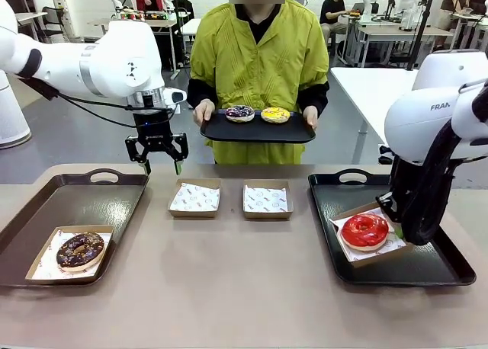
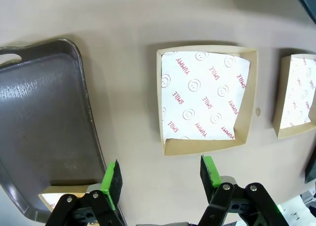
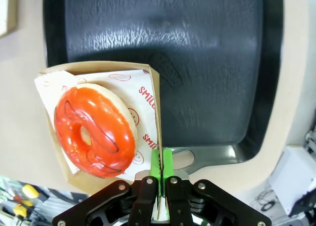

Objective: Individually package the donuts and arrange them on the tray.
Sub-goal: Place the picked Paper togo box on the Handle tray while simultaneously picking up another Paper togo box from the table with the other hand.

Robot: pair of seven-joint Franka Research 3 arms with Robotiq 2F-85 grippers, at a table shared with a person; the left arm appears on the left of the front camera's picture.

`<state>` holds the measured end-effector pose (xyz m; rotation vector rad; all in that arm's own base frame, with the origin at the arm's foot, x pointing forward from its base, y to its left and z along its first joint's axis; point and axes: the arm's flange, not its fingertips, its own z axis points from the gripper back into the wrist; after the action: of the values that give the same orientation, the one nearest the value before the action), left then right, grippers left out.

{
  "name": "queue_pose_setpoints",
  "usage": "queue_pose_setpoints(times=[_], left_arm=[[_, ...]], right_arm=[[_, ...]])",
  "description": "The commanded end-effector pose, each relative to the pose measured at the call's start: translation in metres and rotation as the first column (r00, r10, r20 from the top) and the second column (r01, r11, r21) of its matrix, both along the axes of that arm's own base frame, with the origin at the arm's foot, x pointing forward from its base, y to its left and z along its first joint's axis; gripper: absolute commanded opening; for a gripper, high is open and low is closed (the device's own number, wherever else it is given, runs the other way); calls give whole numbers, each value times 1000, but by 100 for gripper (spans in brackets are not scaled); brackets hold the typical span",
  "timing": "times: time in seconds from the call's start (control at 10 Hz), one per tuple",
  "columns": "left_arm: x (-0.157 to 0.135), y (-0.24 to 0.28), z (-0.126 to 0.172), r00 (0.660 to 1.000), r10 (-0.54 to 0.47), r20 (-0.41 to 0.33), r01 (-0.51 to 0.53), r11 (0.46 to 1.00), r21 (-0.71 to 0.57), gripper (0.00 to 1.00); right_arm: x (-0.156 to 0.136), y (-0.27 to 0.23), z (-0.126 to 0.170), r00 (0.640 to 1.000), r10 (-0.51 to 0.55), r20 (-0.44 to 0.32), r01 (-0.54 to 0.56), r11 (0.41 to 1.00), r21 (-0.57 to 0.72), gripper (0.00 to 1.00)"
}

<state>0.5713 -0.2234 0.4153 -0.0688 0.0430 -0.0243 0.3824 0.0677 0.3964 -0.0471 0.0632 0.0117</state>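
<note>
Lower left: the chocolate donut sits boxed on the left tray, apparently already packaged. The left gripper hovers over the desk, jaws spread, just left of one empty box. It is probably moving to grip that box. Upper centre: a person holds a serving tray carrying the sprinkled donut and the yellow donut. The path between looks unobstructed. Right: the right gripper pinches the wall of the boxed red donut, likely positioning it on the right tray.
</note>
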Motion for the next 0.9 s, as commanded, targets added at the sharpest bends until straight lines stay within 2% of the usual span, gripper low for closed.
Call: queue_pose_setpoints(times=[0.0,0.4,0.8], left_arm=[[0,-2,-11,999,36,26,-37,999,29,83],[1,-10,-31,1000,15,10,-15,999,48,83],[5,-14,-48,1000,4,-7,-3,998,61,83]], right_arm=[[-2,3,-13,1000,-14,4,15,1000,-26,2],[1,-1,-30,996,-72,47,73,997,-31,2],[3,-5,-44,993,-114,35,114,993,-18,2]])
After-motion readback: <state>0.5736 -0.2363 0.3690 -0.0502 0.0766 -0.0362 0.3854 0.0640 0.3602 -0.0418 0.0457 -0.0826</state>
